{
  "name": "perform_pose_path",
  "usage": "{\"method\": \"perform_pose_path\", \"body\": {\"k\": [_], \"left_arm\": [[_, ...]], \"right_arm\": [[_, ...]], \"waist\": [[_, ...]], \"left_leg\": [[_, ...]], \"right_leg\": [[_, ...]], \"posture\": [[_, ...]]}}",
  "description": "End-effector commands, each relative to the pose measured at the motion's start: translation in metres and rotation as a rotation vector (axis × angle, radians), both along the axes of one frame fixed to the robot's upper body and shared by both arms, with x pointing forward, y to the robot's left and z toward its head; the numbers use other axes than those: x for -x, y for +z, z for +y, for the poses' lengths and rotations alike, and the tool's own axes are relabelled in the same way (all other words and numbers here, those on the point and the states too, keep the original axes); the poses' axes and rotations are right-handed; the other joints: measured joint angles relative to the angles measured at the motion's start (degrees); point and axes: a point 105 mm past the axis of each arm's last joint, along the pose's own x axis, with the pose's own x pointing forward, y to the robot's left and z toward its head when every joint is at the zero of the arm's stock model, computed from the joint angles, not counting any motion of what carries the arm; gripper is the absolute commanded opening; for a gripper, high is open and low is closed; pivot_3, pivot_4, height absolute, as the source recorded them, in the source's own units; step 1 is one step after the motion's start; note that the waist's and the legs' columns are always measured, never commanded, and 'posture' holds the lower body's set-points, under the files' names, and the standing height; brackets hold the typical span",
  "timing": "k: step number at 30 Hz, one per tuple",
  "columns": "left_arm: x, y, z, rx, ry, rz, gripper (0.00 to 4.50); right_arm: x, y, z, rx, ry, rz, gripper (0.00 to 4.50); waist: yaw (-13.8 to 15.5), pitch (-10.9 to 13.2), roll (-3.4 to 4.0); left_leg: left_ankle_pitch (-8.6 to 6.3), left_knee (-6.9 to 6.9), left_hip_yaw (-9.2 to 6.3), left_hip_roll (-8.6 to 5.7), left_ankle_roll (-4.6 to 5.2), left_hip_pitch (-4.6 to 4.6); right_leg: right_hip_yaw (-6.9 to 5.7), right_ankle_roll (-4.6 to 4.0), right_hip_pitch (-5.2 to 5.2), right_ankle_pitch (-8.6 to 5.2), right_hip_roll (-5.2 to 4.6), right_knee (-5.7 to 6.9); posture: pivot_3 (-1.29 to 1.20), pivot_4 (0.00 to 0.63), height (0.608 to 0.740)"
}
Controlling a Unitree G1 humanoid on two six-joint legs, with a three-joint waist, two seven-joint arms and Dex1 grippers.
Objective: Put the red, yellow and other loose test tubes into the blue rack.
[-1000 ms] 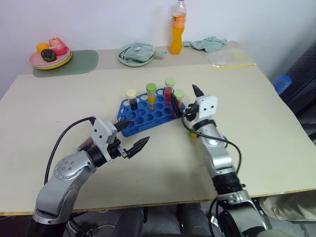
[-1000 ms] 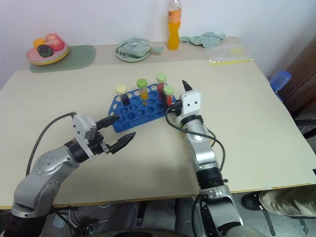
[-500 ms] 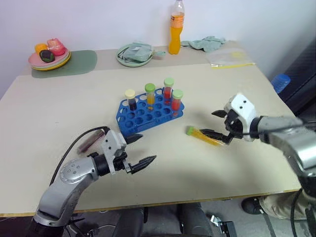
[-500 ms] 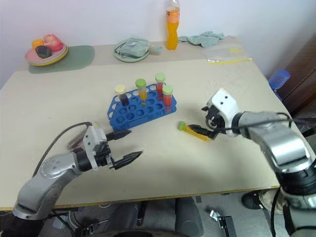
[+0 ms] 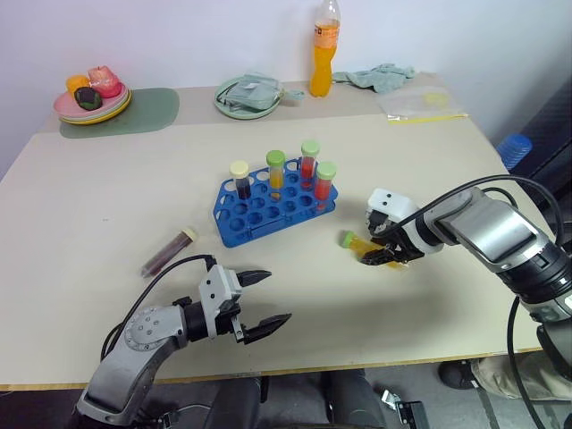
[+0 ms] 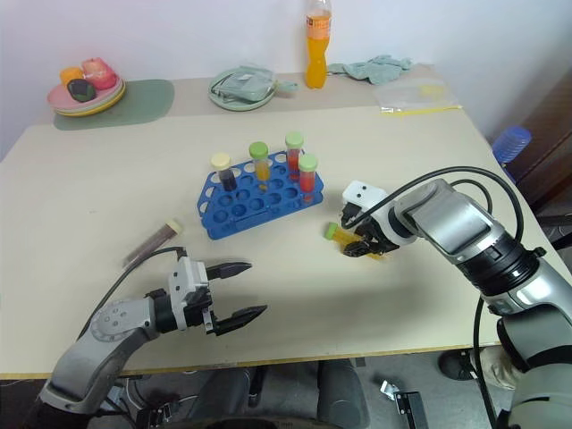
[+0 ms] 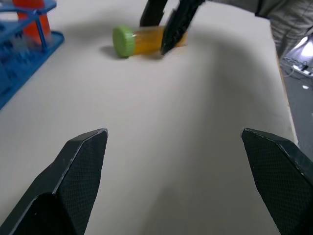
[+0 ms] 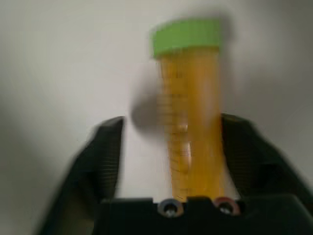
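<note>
The blue rack (image 5: 248, 229) stands mid-table with several capped tubes upright in it. To its right a yellow test tube (image 5: 353, 240) with a green cap lies flat on the table. My right gripper (image 5: 382, 256) points down at it, closing on its rear half, and the tube (image 8: 190, 122) shows between the two fingers. A dark red test tube (image 5: 167, 252) with a cream cap lies loose left of the rack. Near the front edge my left gripper (image 5: 275, 297) hovers open and empty, aimed towards the yellow tube (image 7: 142, 40).
Along the back stand an orange drink bottle (image 5: 323, 49), a green plate with a folded cloth (image 5: 246, 94), stacked plates of fruit (image 5: 91, 100) on a green mat, a crumpled cloth (image 5: 380, 78) and a plastic bag (image 5: 420, 105).
My right gripper swung from the rack out to the right, tipped downward and is closing around the yellow tube. My left gripper sank and drew back towards the front edge, still open.
</note>
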Motion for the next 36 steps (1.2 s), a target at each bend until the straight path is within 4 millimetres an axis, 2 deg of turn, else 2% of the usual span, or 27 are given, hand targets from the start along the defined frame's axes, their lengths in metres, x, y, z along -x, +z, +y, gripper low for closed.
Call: {"method": "perform_pose_path", "body": {"k": [1, 4, 7, 9, 10, 12, 14, 17, 22, 29, 36], "left_arm": [[0.003, 0.008, -0.003, 0.018, -0.005, -0.047, 4.50], [0.001, 0.009, 0.002, 0.026, 0.021, -0.053, 4.50], [-0.005, 0.012, 0.011, 0.036, 0.070, -0.069, 4.50], [-0.015, 0.017, 0.021, 0.059, 0.138, -0.102, 4.50], [-0.021, 0.021, 0.027, 0.067, 0.183, -0.133, 4.50], [-0.043, 0.035, 0.049, 0.088, 0.353, -0.232, 4.50], [-0.056, 0.046, 0.065, 0.101, 0.463, -0.296, 4.50], [-0.061, 0.052, 0.070, 0.104, 0.499, -0.313, 4.50], [-0.061, 0.061, 0.064, 0.090, 0.480, -0.313, 4.50], [-0.060, 0.069, 0.054, 0.084, 0.452, -0.303, 4.50], [-0.059, 0.070, 0.052, 0.084, 0.447, -0.288, 4.50]], "right_arm": [[-0.009, 0.017, 0.000, 0.016, 0.034, -0.084, 0.75], [-0.009, 0.032, 0.009, -0.022, 0.156, -0.198, 0.74], [0.000, 0.053, 0.035, -0.176, 0.373, -0.389, 0.74], [0.007, 0.074, 0.057, -0.357, 0.480, -0.583, 0.74], [0.011, 0.084, 0.065, -0.463, 0.488, -0.647, 0.74], [0.004, 0.104, 0.084, -0.774, 0.305, -0.719, 0.74], [-0.006, 0.108, 0.097, -0.936, 0.176, -0.802, 0.74], [-0.020, 0.102, 0.112, -1.023, 0.012, -0.893, 0.74], [-0.026, 0.083, 0.138, -1.047, -0.063, -0.969, 0.74], [-0.037, 0.059, 0.144, -1.036, -0.132, -0.956, 0.74], [-0.046, 0.038, 0.149, -0.994, -0.161, -0.931, 0.74]], "waist": [[0.00, 0.00, 0.00], [-0.02, 0.00, 0.00], [0.04, 0.00, -0.01], [-0.02, -0.02, -0.05], [-0.17, -0.03, -0.06], [-0.30, -0.02, -0.07], [-0.29, -0.02, -0.05], [-0.05, -0.06, -0.10], [-0.26, -0.06, -0.11], [-0.54, -0.06, -0.09], [-0.56, -0.06, -0.08]], "left_leg": [[0.00, 0.00, 0.00, 0.00, 0.00, 0.00], [0.00, -0.01, 0.01, -0.01, 0.00, 0.00], [0.00, -0.02, 0.01, 0.00, 0.00, 0.00], [0.00, -0.01, 0.02, 0.00, 0.00, 0.00], [0.00, 0.01, 0.01, 0.02, 0.00, 0.02], [0.01, 0.00, 0.00, 0.03, -0.01, 0.08], [0.06, 0.01, -0.10, 0.07, -0.09, 0.17], [0.13, 0.00, -0.18, 0.02, -0.21, 0.21], [0.14, 0.01, -0.17, -0.10, -0.23, 0.22], [0.17, -0.05, -0.17, -0.08, -0.30, 0.24], [0.17, -0.06, -0.14, -0.08, -0.30, 0.27]], "right_leg": [[0.00, 0.01, 0.00, 0.00, 0.00, 0.00], [0.00, 0.01, 0.00, 0.01, 0.00, 0.00], [-0.03, 0.03, 0.01, 0.01, 0.01, -0.02], [-0.03, 0.05, 0.03, 0.02, 0.01, -0.01], [-0.04, 0.06, 0.06, 0.03, 0.04, 0.00], [0.00, 0.06, 0.05, 0.03, 0.07, 0.08], [0.03, 0.03, 0.04, 0.04, 0.14, 0.27], [0.03, 0.02, 0.05, 0.04, 0.13, 0.39], [0.05, 0.02, 0.03, 0.04, 0.05, 0.44], [0.08, 0.01, -0.04, 0.04, 0.14, 0.52], [0.09, 0.00, -0.03, 0.03, 0.17, 0.53]], "posture": [[0.00, 0.150, 0.740], [0.00, 0.150, 0.740], [0.00, 0.150, 0.740], [0.00, 0.150, 0.740], [0.00, 0.150, 0.740], [0.00, 0.150, 0.740], [0.00, 0.150, 0.740], [0.00, 0.150, 0.740], [0.00, 0.150, 0.740], [0.00, 0.150, 0.740], [0.00, 0.150, 0.740]]}}
